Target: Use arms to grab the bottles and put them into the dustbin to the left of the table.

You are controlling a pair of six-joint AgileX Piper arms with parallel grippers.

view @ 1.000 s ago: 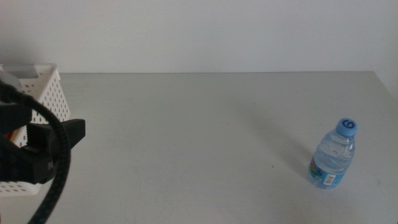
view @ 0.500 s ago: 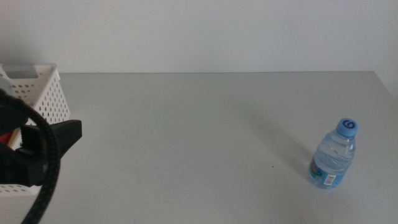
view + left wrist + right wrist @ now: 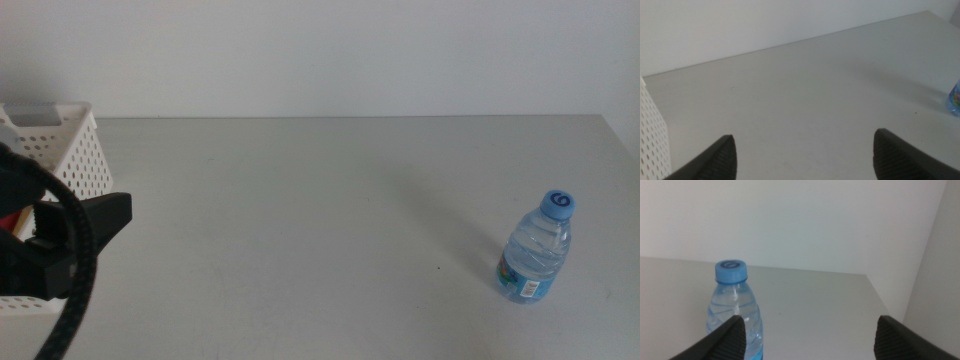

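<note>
Right gripper (image 3: 807, 335) jaws spread wide in front of the small clear blue-capped water bottle (image 3: 537, 250) upright near the light-grey table's (image 3: 300, 220) right edge; centre on its body, grip below cap; left gripper (image 3: 802, 155) wide open, empty beside white perforated dustbin (image 3: 65, 150).

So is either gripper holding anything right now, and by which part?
Nothing is held. Left gripper and right gripper are both open; the water bottle stands free.
</note>
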